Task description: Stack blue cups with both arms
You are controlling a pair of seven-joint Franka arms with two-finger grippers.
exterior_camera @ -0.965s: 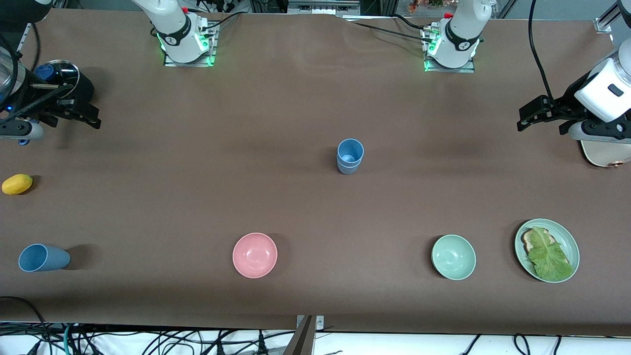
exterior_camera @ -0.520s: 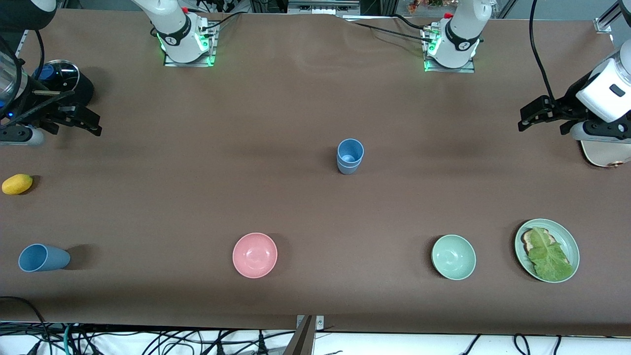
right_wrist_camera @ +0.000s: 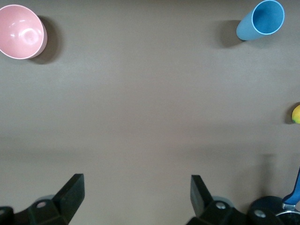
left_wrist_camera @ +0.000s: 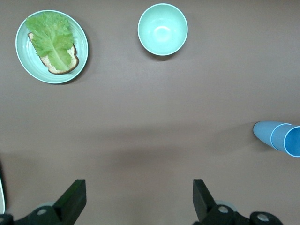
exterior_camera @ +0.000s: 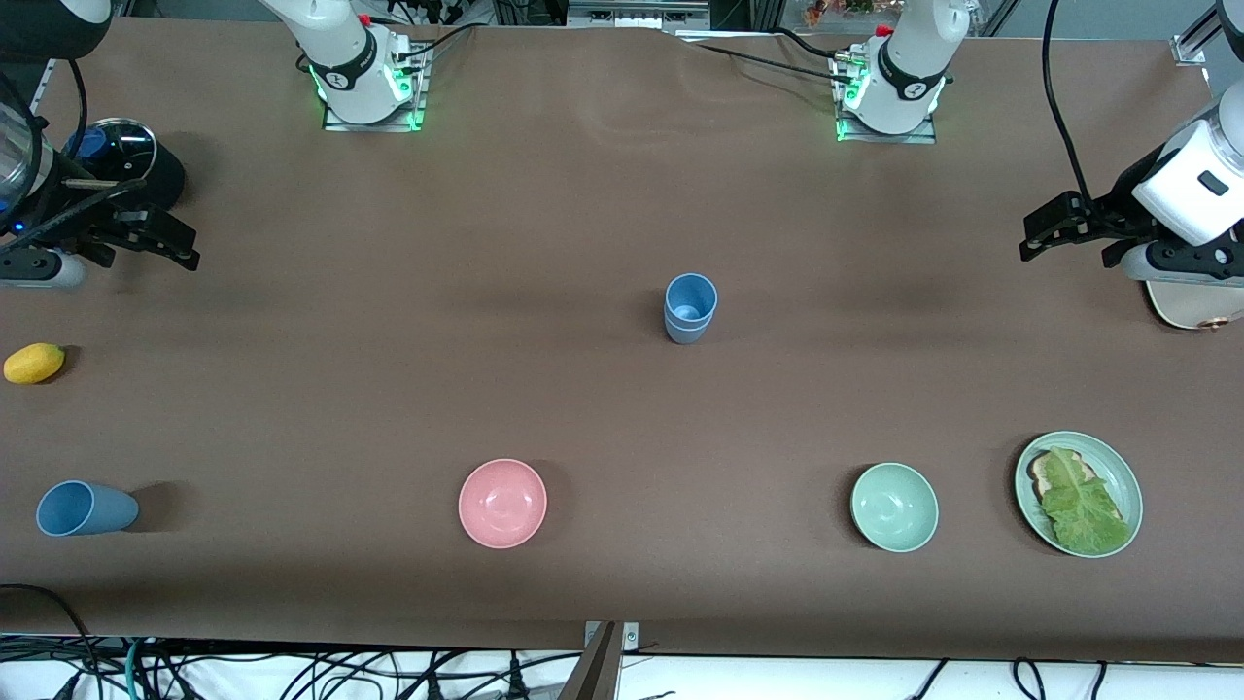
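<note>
Two small blue plastic tumblers nested into one upright stack stand near the middle of the brown table, with bare surface on every side. A third plain blue plastic tumbler stands alone toward the right arm's end, close to the table's front edge and nearer to the front camera than the small yellow lemon-shaped fruit.

The black two-finger right gripper hangs over the table edge at the right arm's end, its fingers spread wide apart around nothing; the right wrist view shows open table under them. The black two-finger left gripper hangs over the left arm's end of the table, its fingers also well apart and empty.

Along the front edge sit a round pink plastic bowl, a round pale green plastic bowl, and beside it, toward the left arm's end, a pale green round plate carrying bread with a lettuce leaf. A broad bare band lies between these and the stack.
</note>
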